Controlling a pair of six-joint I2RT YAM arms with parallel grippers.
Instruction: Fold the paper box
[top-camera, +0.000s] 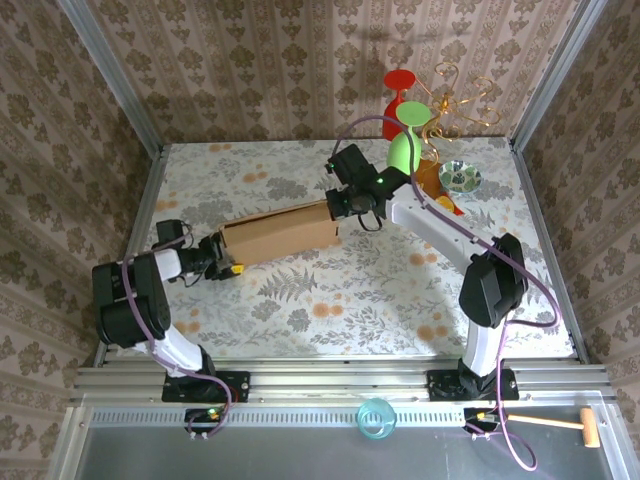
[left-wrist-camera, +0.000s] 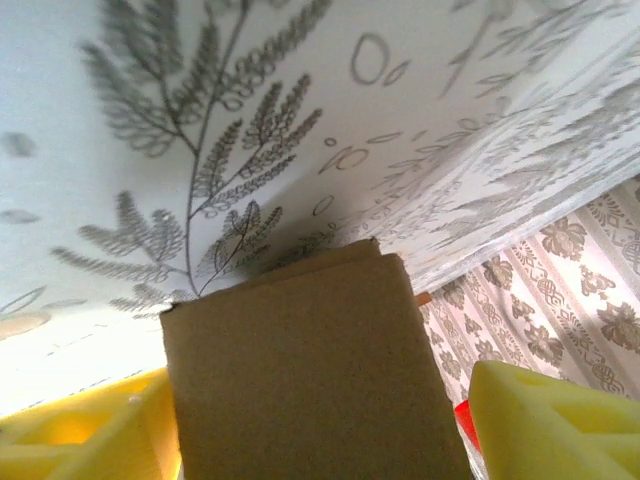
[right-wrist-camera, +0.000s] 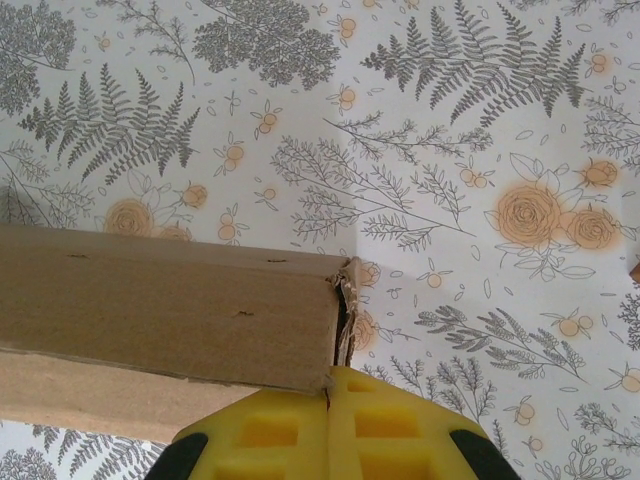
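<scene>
- Left end effector (left-wrist-camera: 320, 385): fingers apart, one end of the paper box (top-camera: 280, 232) between them, apparently not gripped.
- Right end effector (right-wrist-camera: 328, 390): fingers pressed together at the box's far corner. I cannot tell if cardboard is nipped.
- Risk: with that end loose, the box may pivot on the bench (top-camera: 330, 290) or spring open.
- Risk: the frayed corner above the right fingers could tear under a pull.

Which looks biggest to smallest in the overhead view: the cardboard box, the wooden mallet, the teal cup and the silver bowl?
1. paper box, clearly largest.
2. wooden mallet, long but thin.
3. teal cup and silver bowl look about alike, so no ranking between them.
</scene>
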